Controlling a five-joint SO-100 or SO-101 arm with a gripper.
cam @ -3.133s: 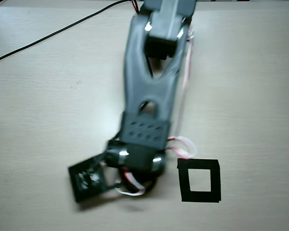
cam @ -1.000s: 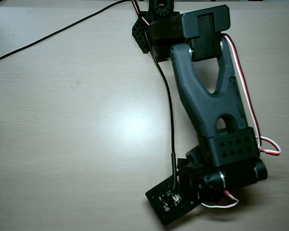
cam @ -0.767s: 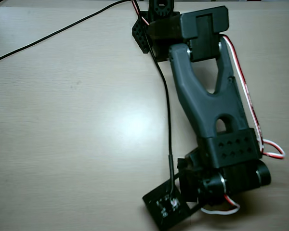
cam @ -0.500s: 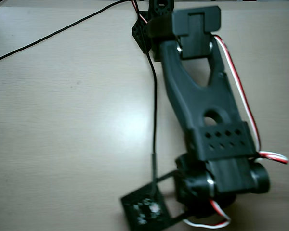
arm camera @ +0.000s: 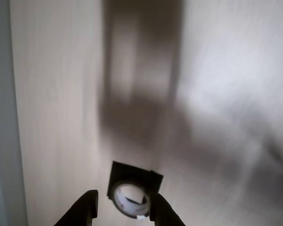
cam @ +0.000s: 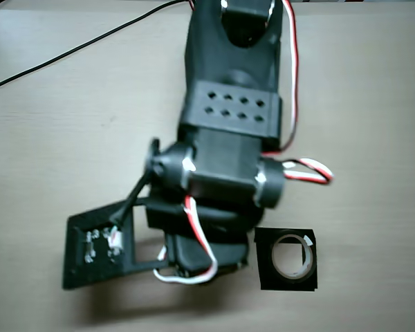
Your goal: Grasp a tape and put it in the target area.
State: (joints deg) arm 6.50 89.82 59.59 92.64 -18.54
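Note:
The tape (cam: 274, 257) is a pale, whitish ring with a small white tab. It lies flat inside the target area (cam: 264, 278), a square of black tape strips on the pale wooden table. In the wrist view, my gripper (arm camera: 123, 194) comes in from the bottom edge with its two dark fingers apart. The tape (arm camera: 134, 210) and the target area (arm camera: 120, 170) show on the table below and between them. The fingers do not appear to touch the tape. In the overhead view, the arm's body hides the fingertips, left of the square.
The arm (cam: 228, 117) with red and white wires fills the middle of the overhead view. Its black frame-shaped part (cam: 76, 252) sits at the lower left. A black cable (cam: 69, 50) runs across the upper left. The table's edge (arm camera: 12, 117) shows at the wrist view's left.

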